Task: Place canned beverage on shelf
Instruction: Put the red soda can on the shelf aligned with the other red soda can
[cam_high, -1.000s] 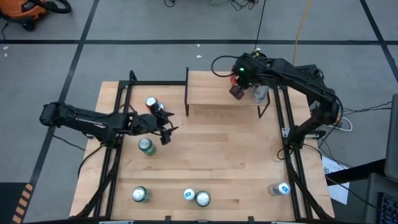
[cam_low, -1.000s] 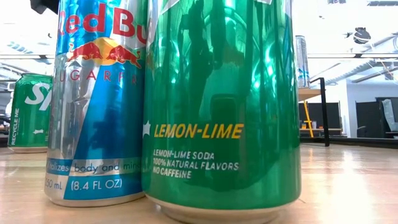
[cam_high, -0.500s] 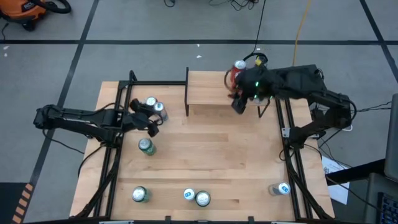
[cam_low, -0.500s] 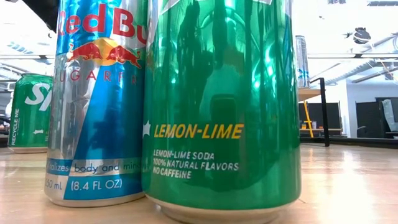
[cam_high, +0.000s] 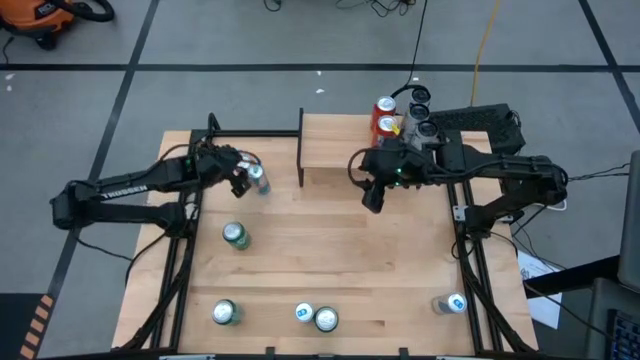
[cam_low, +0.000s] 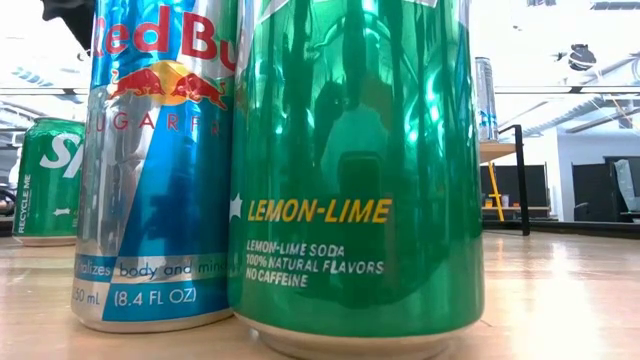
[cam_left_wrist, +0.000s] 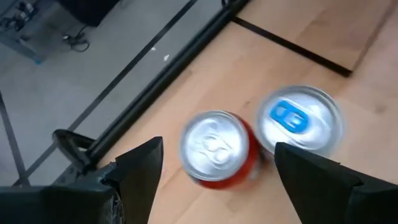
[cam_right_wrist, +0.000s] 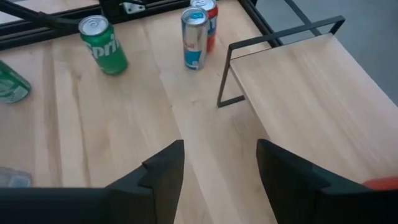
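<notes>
The shelf (cam_high: 335, 140) stands at the table's far side, also seen in the right wrist view (cam_right_wrist: 311, 93). Several cans (cam_high: 400, 115), red and silver, stand on its right end. My right gripper (cam_high: 372, 190) hangs open over the table just off the shelf's near edge, nothing between its fingers (cam_right_wrist: 221, 180). My left gripper (cam_high: 240, 178) is open at the table's far left, above a red can (cam_left_wrist: 217, 152) and a blue-tab can (cam_left_wrist: 298, 118) that stand side by side on the table. Its fingers are short of the red can and touch nothing.
More cans stand on the table: a green one (cam_high: 233, 235) at mid left, a green one (cam_high: 225, 312) near left, two (cam_high: 315, 317) at the near edge, one (cam_high: 452, 303) near right. The low view is filled by a Red Bull can (cam_low: 160, 160) and a lemon-lime can (cam_low: 355, 170).
My right gripper has drawn back from the cans at the shelf's right end, toward the table's near edge and a little left, and now hangs off the shelf. My left gripper has swung toward the far edge, over the pair of cans at far left.
</notes>
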